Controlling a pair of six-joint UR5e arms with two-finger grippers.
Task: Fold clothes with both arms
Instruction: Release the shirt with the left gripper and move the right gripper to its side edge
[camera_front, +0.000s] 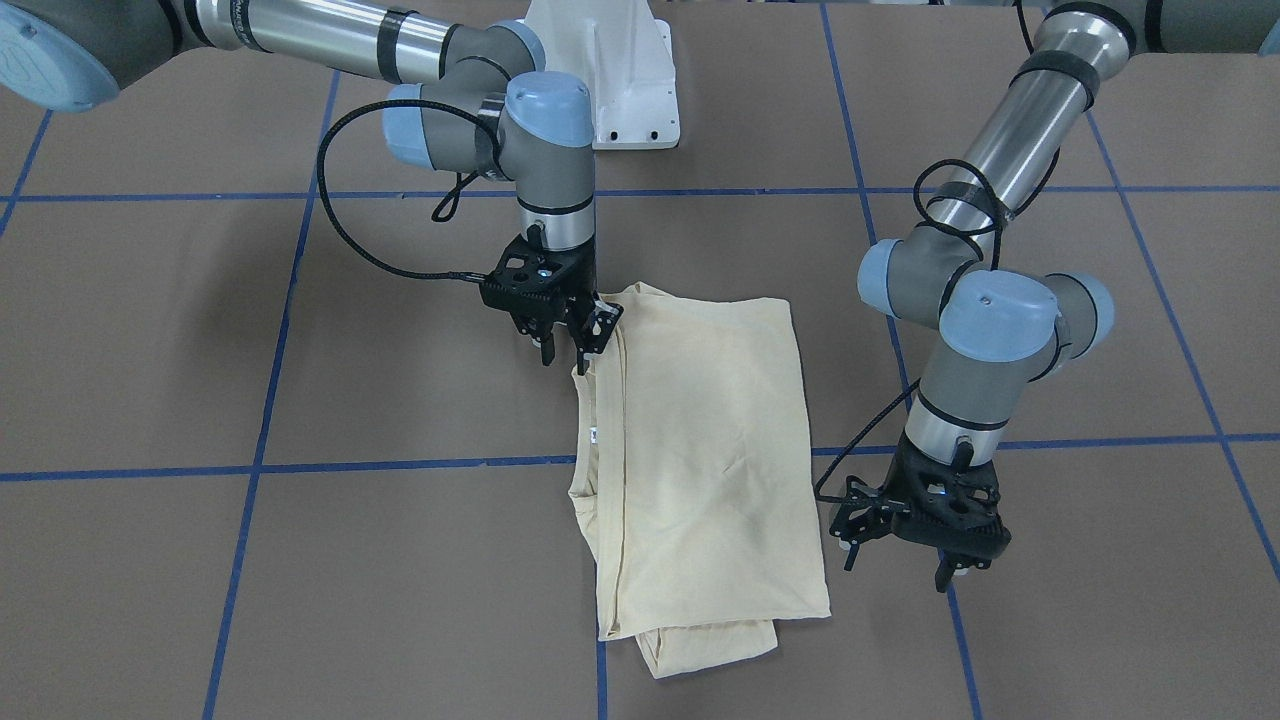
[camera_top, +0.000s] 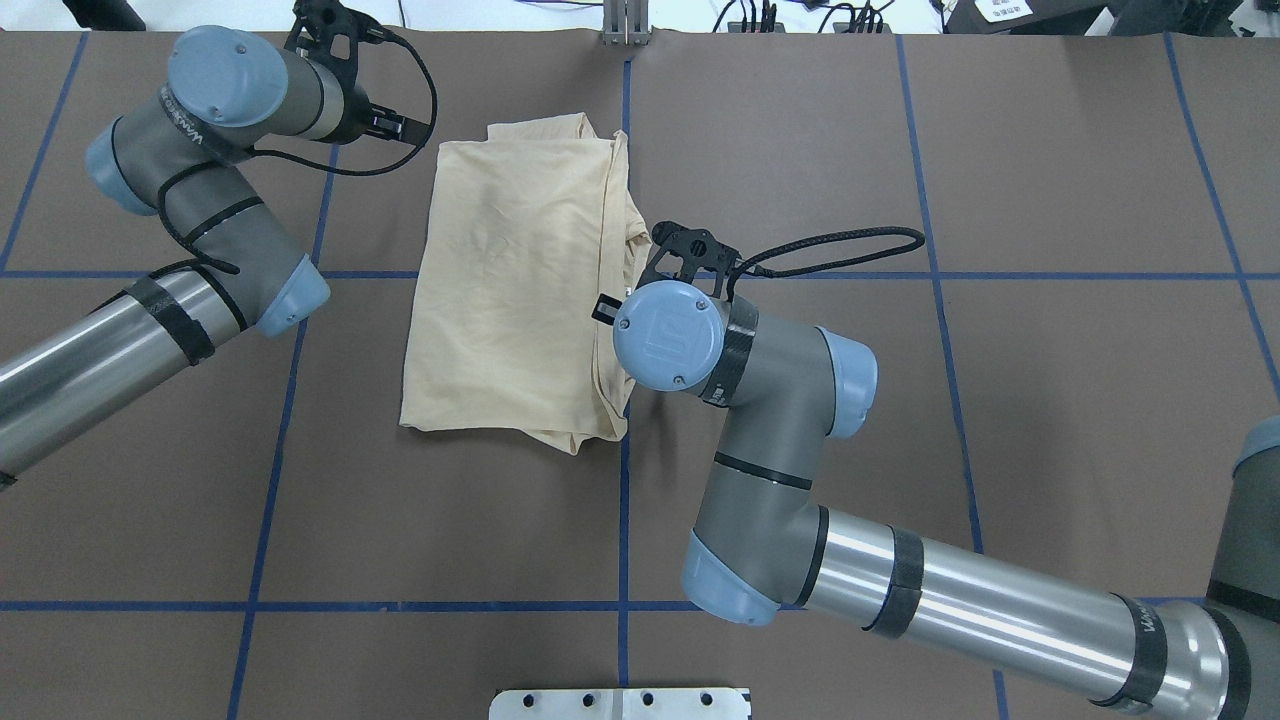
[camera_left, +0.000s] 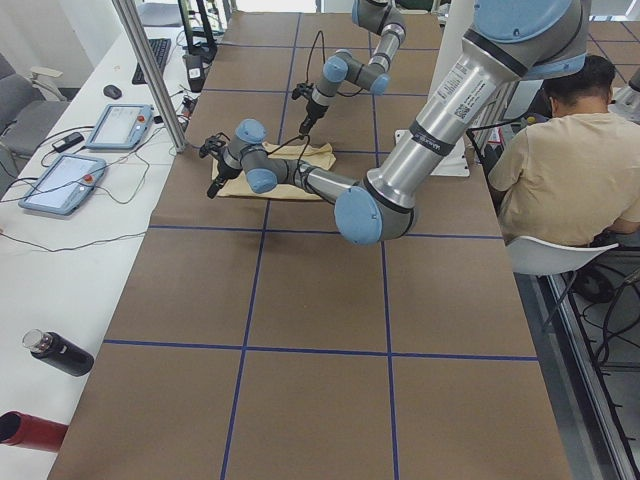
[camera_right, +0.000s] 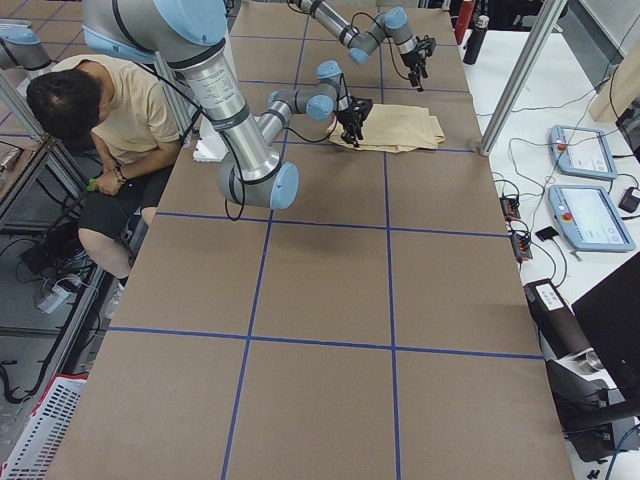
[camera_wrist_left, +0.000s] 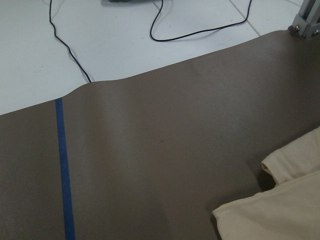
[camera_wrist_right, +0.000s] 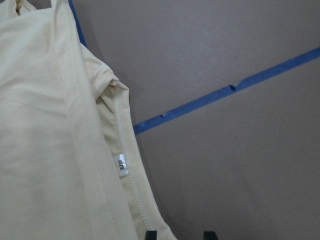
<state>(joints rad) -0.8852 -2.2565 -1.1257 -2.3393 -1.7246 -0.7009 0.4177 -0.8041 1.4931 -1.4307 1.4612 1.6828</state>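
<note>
While the folded shirt (camera_front: 710, 430) is lying on the surface (camera_front: 300, 560), you are seeing the right fingers (camera_front: 600, 330) gaping at its edge and the left fingers (camera_front: 945, 572) gaping alongside, empty.

White neck tag (camera_wrist_right: 121, 164) on shirt (camera_wrist_right: 45, 150): tiny dark print, sideways, looks like "size". Left arm (camera_top: 185, 125) and right arm (camera_top: 1000, 600): lettering along the casing, starts "WA", rest too small. Blue joint cap (camera_top: 668, 335): embossed logo, unreadable.

Brown table (camera_front: 150, 330) gridded with blue tape (camera_front: 400, 463); white bench (camera_left: 40, 290) beside it.
</note>
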